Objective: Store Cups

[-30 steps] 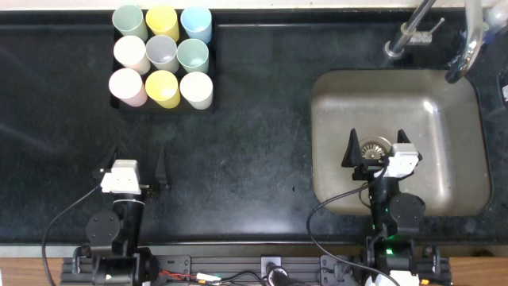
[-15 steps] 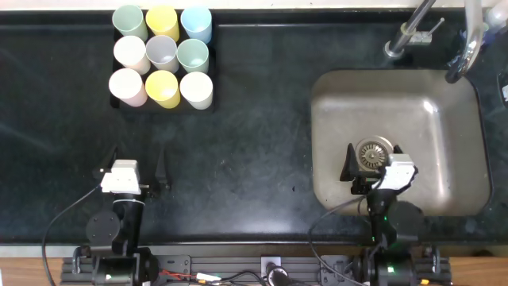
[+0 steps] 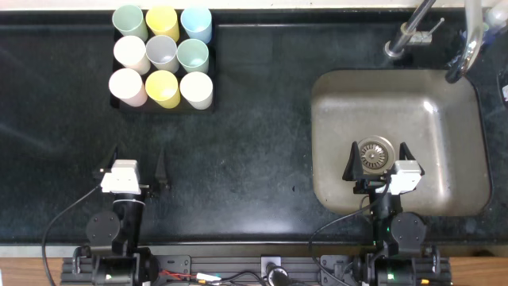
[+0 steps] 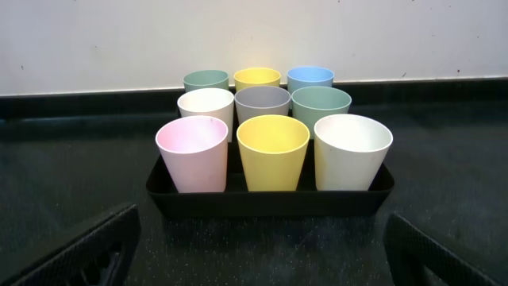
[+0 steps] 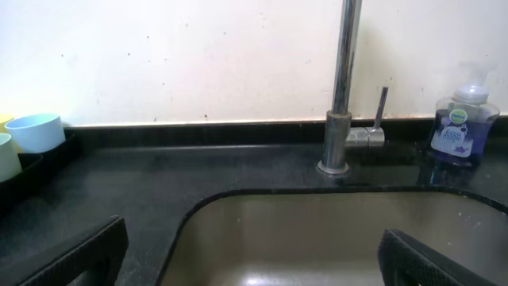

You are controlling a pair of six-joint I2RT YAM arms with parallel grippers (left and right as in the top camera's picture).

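The left gripper (image 3: 137, 164), jaws spread wide, sits well apart from 9 pastel plastic cups (image 4: 263, 102) upright in a black rectangular tray (image 4: 270, 205), likely light, stiff and slick, best pinched over one rim wall, while the right gripper (image 3: 378, 159), equally spread, hangs over the stainless-steel sink (image 3: 444, 111).

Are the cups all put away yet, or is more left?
Looks finished: nine cups stand upright in the black tray, filling it. The left end effector and right end effector are open and empty. No loose cup on the counter or in the sink.
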